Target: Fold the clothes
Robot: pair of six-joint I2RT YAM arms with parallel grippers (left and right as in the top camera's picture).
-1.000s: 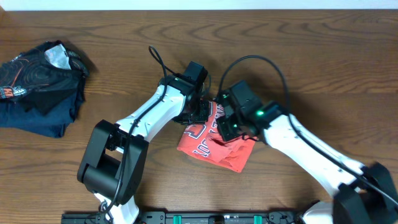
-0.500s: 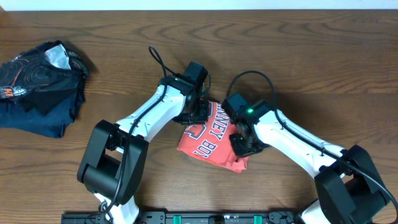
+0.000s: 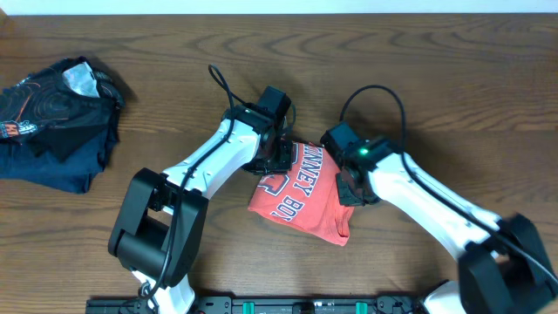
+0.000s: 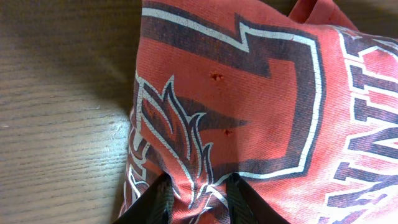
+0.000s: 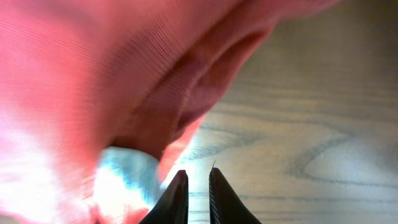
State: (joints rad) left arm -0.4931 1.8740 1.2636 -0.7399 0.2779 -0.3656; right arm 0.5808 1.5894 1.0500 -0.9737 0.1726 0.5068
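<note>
A coral-red T-shirt, lettering up and bunched into a rough slab, lies mid-desk between the two arms. Its upper-left edge is pinched in the left end effector, while the right end effector hovers at the shirt's right edge, fingers only a sliver apart and holding nothing. The fold looks best served if the left pins its corner low against the wood while the right bites cleanly on the loose right hem, not a bunched layer, and carries it across flat. Count: one red T-shirt, one heap of dark navy clothing well apart at the desk's far left, two arms.
</note>
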